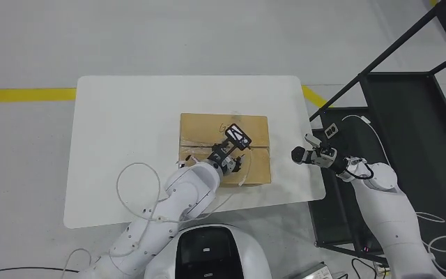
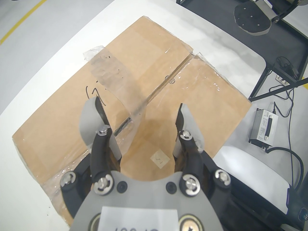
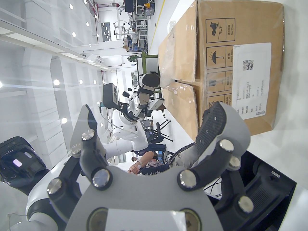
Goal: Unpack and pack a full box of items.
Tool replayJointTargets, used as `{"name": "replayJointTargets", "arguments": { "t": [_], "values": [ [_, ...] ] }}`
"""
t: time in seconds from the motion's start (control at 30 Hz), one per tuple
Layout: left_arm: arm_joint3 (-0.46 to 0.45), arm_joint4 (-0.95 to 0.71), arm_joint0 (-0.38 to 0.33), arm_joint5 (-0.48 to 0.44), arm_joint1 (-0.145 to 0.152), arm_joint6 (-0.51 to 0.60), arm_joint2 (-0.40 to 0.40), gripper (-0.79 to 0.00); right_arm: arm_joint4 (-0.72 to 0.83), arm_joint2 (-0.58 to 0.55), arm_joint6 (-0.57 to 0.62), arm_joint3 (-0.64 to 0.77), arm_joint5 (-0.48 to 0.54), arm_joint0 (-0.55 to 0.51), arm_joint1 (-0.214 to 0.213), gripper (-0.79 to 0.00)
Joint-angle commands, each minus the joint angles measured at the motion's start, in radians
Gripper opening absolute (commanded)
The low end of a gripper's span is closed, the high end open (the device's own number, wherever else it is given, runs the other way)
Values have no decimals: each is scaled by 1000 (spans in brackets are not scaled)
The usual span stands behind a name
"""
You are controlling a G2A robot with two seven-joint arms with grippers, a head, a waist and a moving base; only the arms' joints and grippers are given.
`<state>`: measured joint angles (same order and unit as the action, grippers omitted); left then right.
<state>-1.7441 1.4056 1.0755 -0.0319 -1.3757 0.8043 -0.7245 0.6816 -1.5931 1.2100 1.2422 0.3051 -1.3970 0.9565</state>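
A closed cardboard box (image 1: 223, 132) lies at the middle of the white table (image 1: 125, 125). Its two top flaps meet at a taped seam. My left gripper (image 1: 235, 143) hovers over the box (image 2: 204, 92) near the seam and its jaws stand open (image 2: 139, 103). A strip of clear tape (image 2: 113, 73) has lifted off the box top and curls up against one finger (image 2: 92, 118). By the table's right edge, beside the box, my right gripper (image 1: 298, 153) is open (image 3: 151, 106) and faces the box's labelled end wall (image 3: 250, 78).
A black metal rack (image 1: 390, 104) stands just right of the table, close to my right arm. A power adapter (image 2: 264, 128) with cables lies on the floor beside it. A white cable (image 1: 132, 188) loops over the table's front left. The table's left half is bare.
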Motion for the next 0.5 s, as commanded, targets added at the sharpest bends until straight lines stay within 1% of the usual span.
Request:
{"name": "replayJointTargets", "arguments": {
  "t": [0.0, 0.1, 0.2, 0.27, 0.3, 0.33, 0.37, 0.43, 0.47],
  "values": [
    [14, -3, -10, 5, -6, 3, 4, -394, 0, 0, 0, 0, 0, 0, 0, 0],
    [34, -8, -23, 11, -14, 1, 9, -394, 0, 0, 0, 0, 0, 0, 0, 0],
    [50, -12, -30, 15, -21, 0, 10, -259, 0, 0, 0, 0, 0, 0, 0, 0],
    [59, -14, -34, 18, -25, 0, 9, -268, 0, 0, 0, 0, 0, 0, 0, 0],
    [63, -14, -36, 17, -27, 0, 9, -299, 0, 0, 0, 0, 0, 0, 0, 0],
    [66, -14, -38, 17, -28, -1, 8, -376, 0, 0, 0, 0, 0, 0, 0, 0],
    [67, -16, -39, 17, -30, 0, 8, -431, 0, 0, 0, 0, 0, 0, 0, 0],
    [66, -14, -40, 18, -33, 1, 8, -486, 0, 0, 0, 0, 0, 0, 0, 0],
    [64, -14, -39, 18, -34, 2, 7, -542, 0, 0, 0, 0, 0, 0, 0, 0]
  ]
}}
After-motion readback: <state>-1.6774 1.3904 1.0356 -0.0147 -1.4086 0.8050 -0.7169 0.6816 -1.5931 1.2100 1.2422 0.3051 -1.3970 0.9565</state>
